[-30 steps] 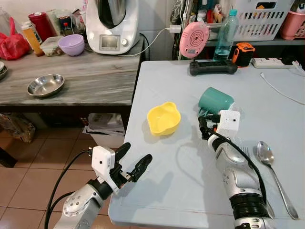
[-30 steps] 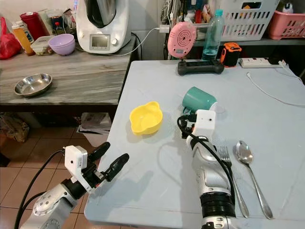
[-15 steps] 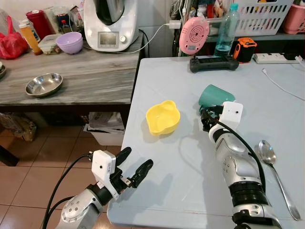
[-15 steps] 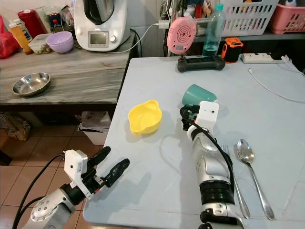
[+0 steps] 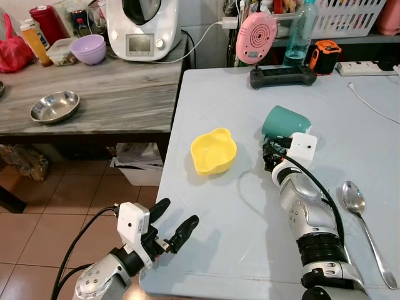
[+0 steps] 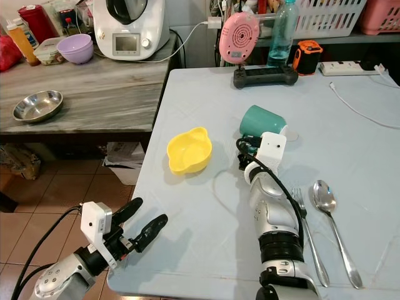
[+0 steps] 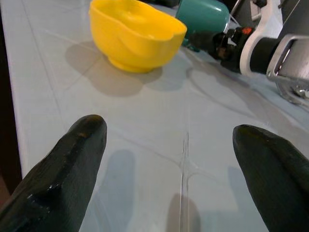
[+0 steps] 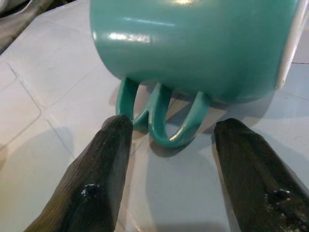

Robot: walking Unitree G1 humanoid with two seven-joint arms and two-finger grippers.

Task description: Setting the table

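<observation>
A: Nearest first? Left gripper (image 5: 170,220) hangs at the near edge of the tabletop (image 5: 219,250), fingers spread wide, nothing in them. Looks parked, pointed toward the yellow bowl (image 5: 214,150).

B: Right gripper?

A: Right gripper (image 8: 171,159) is up against the teal mug (image 5: 285,124), which lies on its side mid-tabletop, handle (image 8: 161,116) touching the surface. Fingers (image 8: 104,164) apart, one on each side of the handle, not closed on it. My read: lined up to grab the handle and stand the mug upright.

B: Cutlery?

A: Spoon (image 5: 359,219) lies on the tabletop beside the right forearm, fork (image 6: 307,231) just beside it, partly behind the arm. Already laid out, I'd say.

B: Further back?

A: Game controller (image 5: 282,75), pink round gadget (image 5: 255,37), and water bottle (image 5: 300,28) at the far edge. Steel bowl (image 5: 55,106) on the side counter.

B: Anything unclear?

A: The wrist housing hides the right fingertips in the head views. Mug mouth faces away, so I can't tell if it's empty.
</observation>
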